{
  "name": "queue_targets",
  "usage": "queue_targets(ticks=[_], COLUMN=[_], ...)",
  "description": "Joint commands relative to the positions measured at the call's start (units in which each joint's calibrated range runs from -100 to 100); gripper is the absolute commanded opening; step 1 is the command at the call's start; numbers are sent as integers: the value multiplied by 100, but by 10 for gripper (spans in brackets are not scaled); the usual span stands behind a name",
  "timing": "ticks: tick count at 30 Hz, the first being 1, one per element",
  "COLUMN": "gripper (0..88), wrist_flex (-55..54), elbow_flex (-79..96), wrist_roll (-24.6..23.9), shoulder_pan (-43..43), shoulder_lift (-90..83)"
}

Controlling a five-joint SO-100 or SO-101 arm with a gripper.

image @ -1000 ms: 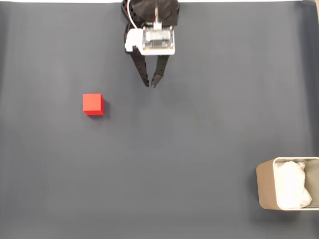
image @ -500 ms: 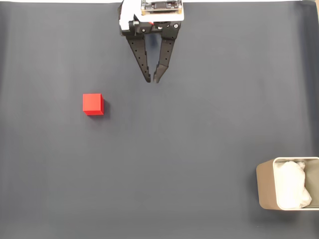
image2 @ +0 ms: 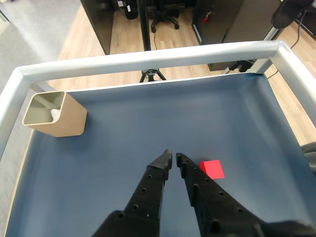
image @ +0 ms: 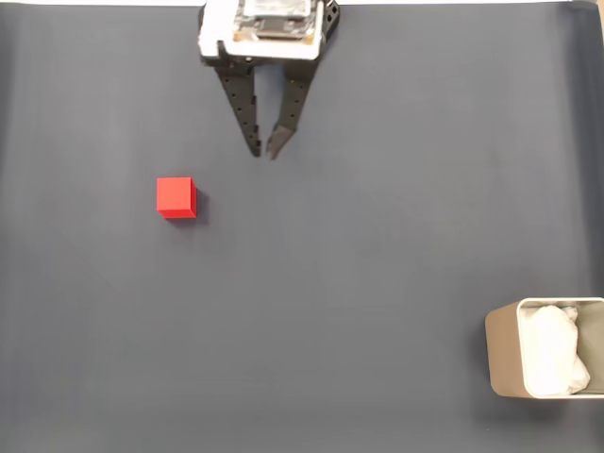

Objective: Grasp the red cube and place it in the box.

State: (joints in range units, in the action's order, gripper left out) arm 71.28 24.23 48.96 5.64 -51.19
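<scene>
The red cube (image: 176, 197) rests on the dark mat at the left in the fixed view. My gripper (image: 263, 153) hangs near the mat's top edge, up and to the right of the cube and well apart from it. Its black fingertips almost touch and hold nothing. In the wrist view the gripper (image2: 173, 156) points forward, with the cube (image2: 212, 169) just right of its tips. The beige box (image: 502, 349) with a white crumpled thing inside stands at the bottom right corner in the fixed view. In the wrist view the box (image2: 59, 123) sits at the far left.
A dark blue-grey mat (image: 359, 245) covers the whole work surface. In the wrist view a pale raised rim (image2: 148, 59) frames the mat, with wooden floor, a tripod and chair legs beyond it.
The gripper has shifted left toward the cube's side, and the arm's head has drawn back toward the top edge. Cube and box have not moved.
</scene>
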Motion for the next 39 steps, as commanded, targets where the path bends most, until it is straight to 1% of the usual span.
queue_targets(ticks=[1,16,26,27,30,34,39], gripper=[0,4,149,226,251,310,361], wrist_flex=[36,134,183,183,183,110,-169], elbow_flex=[-288,-343,-33,241,323,460,706], wrist_roll=[-29,-54,-156,-39,39,151,215], shoulder_pan=[246,1070,1695,1972,2050,2178,2291], shoulder_lift=[102,457,553,587,639,752,873])
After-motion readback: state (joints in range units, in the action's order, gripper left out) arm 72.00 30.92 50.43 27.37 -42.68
